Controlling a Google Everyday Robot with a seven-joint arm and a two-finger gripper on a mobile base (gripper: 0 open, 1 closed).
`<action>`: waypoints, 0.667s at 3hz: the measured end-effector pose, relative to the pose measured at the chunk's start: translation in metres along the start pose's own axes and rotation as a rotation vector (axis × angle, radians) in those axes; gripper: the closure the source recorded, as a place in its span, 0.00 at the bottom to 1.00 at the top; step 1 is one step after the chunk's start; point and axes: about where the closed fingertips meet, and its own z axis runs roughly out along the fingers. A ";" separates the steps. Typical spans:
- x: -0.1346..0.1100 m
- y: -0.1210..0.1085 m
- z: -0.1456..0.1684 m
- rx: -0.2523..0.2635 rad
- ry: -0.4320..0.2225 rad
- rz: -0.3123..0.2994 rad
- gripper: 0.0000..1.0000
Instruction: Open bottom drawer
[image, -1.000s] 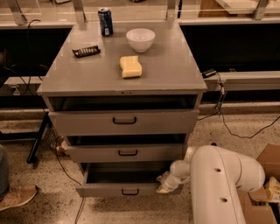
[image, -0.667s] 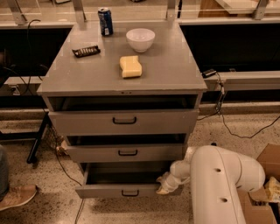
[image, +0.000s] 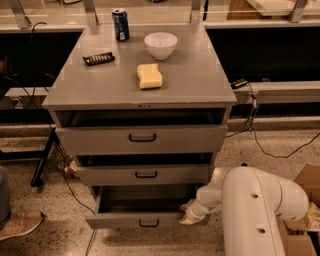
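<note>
Speckled floor (image: 60, 237); bottom drawer (image: 131, 220) open, claw (image: 189, 214) at right corner.

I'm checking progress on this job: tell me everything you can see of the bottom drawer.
The bottom drawer is grey, metal by its look, the lowest of three in the cabinet. Its short front panel carries a small black loop handle at the middle. It stands pulled out past the middle drawer, its dark inside showing. The claw sits at its right front corner.
</note>
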 end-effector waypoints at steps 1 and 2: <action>0.003 0.021 -0.003 0.000 -0.012 0.033 1.00; 0.003 0.020 -0.003 0.000 -0.012 0.033 1.00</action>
